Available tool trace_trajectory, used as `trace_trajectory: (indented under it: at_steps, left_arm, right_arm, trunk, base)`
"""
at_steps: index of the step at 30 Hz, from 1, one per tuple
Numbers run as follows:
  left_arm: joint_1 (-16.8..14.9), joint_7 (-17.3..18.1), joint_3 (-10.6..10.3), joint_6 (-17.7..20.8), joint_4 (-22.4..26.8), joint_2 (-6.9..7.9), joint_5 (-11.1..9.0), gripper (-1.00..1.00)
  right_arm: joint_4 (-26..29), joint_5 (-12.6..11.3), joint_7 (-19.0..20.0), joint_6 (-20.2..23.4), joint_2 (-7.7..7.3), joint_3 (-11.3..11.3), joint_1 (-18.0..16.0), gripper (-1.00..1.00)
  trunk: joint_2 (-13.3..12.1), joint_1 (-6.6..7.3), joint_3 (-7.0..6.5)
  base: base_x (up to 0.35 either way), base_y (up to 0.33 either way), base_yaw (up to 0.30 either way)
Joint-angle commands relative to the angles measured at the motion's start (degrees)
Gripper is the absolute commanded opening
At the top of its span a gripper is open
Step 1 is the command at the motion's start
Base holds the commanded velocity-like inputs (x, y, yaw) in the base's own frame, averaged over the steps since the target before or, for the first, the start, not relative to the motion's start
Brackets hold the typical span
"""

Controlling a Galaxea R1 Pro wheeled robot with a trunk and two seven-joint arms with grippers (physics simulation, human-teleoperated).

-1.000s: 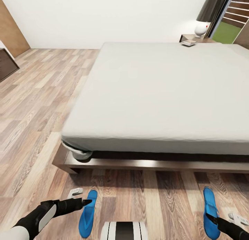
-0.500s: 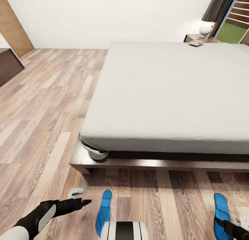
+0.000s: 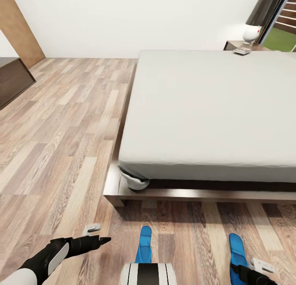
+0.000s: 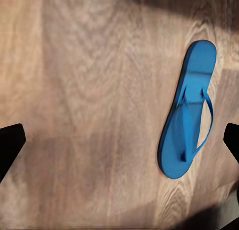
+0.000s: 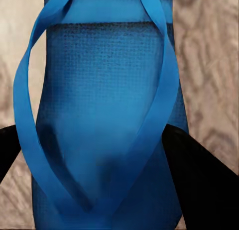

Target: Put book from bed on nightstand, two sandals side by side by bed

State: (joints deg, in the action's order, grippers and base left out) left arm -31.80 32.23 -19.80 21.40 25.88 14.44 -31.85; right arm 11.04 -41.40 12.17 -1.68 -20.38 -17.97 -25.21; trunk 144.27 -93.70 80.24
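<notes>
Sandals first: one blue sandal flat on the wood floor just short of the bed's foot, heel toward the platform, seen whole in the left wrist view; other sandal to its right, parallel but well apart, so not yet side by side; right hand low over that second sandal, dark fingers flanking both edges of the sole with straps between them, clamped on it or only bracketing it cannot tell; likely positioned so as to carry or slide it toward its mate; left hand hovering over bare floor beside the first sandal, fingertips spread wide at the edges of its wrist view, holding nothing, probably kept clear; bed broad and bare, off-white mattress on dark platform; small flat thing, probably the book, still on the bed's far edge, by the nightstand with a white lamp; dark dresser off at the left wall.
</notes>
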Motion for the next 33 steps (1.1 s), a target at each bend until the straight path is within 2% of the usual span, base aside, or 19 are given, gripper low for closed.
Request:
trace_trajectory:
  at_steps: [1,3,5,11,13,15,17,19,22,25,33]
  left_arm:
    - [0.0,-0.1,-0.2,0.4,0.0,0.01,-0.6,1.0]
    - [0.0,-0.1,-0.2,0.4,0.0,-0.01,-0.6,1.0]
    - [0.0,-0.1,-0.2,0.4,0.0,-0.02,-0.6,1.0]
    - [0.0,-0.1,-0.3,0.4,0.0,-0.27,-0.6,1.0]
    - [0.0,-0.1,-0.2,0.4,0.0,-0.54,-0.6,1.0]
    - [0.0,-0.2,-0.3,0.4,0.0,-0.65,-0.6,1.0]
    - [0.0,-0.2,-0.3,0.4,0.0,-0.73,-0.6,1.0]
    - [0.0,-0.2,-0.3,0.4,0.0,-0.76,-0.6,1.0]
    - [0.0,-0.2,-0.2,0.4,0.0,-0.74,-0.6,1.0]
    - [0.0,-0.2,-0.2,0.4,0.0,-0.78,-0.6,1.0]
    - [0.0,-0.2,-0.2,0.4,0.0,-0.66,-0.6,1.0]
  right_arm:
    - [0.2,2.2,-2.7,0.0,0.54,-0.3,-0.1,-1.0]
    - [0.6,4.2,-5.0,0.1,0.86,-0.2,-0.1,-1.0]
    - [0.9,5.0,-5.9,0.4,0.97,-0.2,-0.2,-1.0]
    - [1.4,5.6,-6.6,0.7,1.04,-0.1,-0.4,-1.0]
    - [4.0,5.6,-6.6,1.1,1.04,-0.1,-0.5,-1.0]
    - [8.6,5.5,-6.5,4.1,1.04,-0.1,-0.5,-1.0]
    - [13.1,5.5,-6.5,9.8,1.08,-0.1,-0.5,-1.0]
    - [17.6,5.7,-6.9,15.1,2.19,-0.1,-0.5,-1.0]
    - [19.0,5.9,-10.1,16.5,3.54,-0.1,-0.5,-1.0]
    - [19.5,5.7,-12.6,17.1,3.79,0.0,-0.5,-1.0]
    - [19.6,6.0,-13.7,17.8,3.9,0.1,-0.5,-1.0]
  trunk:
    - [0.0,0.01,0.03]
    - [0.0,0.01,0.03]
    - [0.0,0.01,0.03]
    - [0.0,0.01,0.03]
    - [0.0,0.01,0.03]
    - [0.0,0.01,0.03]
    - [0.0,0.01,0.03]
    - [0.0,0.01,0.03]
    - [0.0,0.01,0.03]
    - [0.0,0.01,0.03]
    - [0.0,0.01,0.03]
  base:
    - [0.0,0.312,0.0]
    - [0.0,0.312,0.0]
    - [0.0,0.283,0.0]
    - [0.0,0.07,0.0]
    - [0.0,0.008,0.0]
    - [0.0,0.003,0.0]
    - [0.0,0.001,0.0]
    - [0.0,0.0,0.0]
    - [0.0,0.0,0.0]
    - [0.0,0.0,0.0]
    - [0.0,0.077,0.0]
